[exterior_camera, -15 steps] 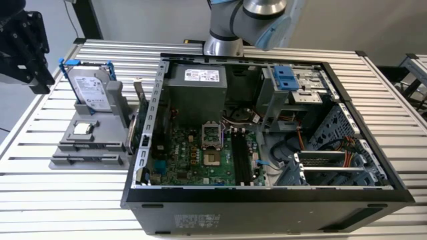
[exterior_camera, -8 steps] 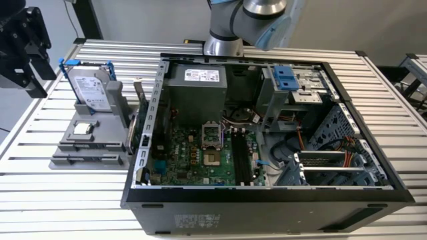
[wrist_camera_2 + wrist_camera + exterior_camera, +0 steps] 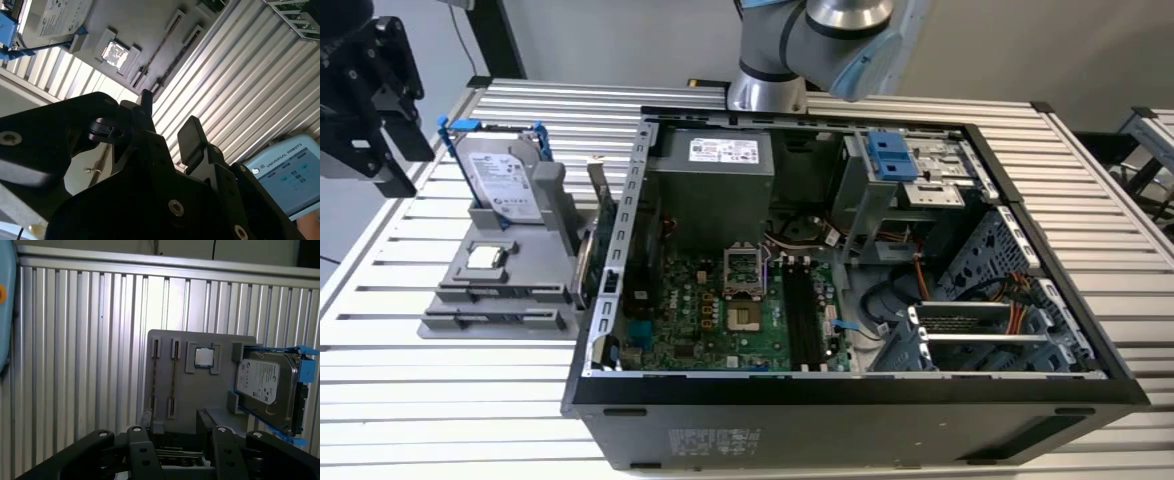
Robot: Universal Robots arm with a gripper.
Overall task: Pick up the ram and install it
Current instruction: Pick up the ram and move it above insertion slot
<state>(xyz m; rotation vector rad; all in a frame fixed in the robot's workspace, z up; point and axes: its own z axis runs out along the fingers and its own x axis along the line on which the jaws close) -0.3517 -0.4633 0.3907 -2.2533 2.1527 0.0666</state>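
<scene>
Exterior view: we log the arm [image 3: 847,35] rising from its base joint [image 3: 767,92] at the far side, a silver joint housing with a pale blue cap at the top edge. Its black tool end [image 3: 367,105] hangs at the exterior view's left. In both wrist views we see the gripper [image 3: 177,432] [image 3: 167,117] with its two black fingers [image 3: 141,452] parted and the jaws wide. The pads [image 3: 189,137] face each other, gripping nothing.

Silver arm [image 3: 767,70] with pale-blue joint cap [image 3: 870,55], black hand [image 3: 175,426] (silvery screws [image 3: 103,434]).
</scene>
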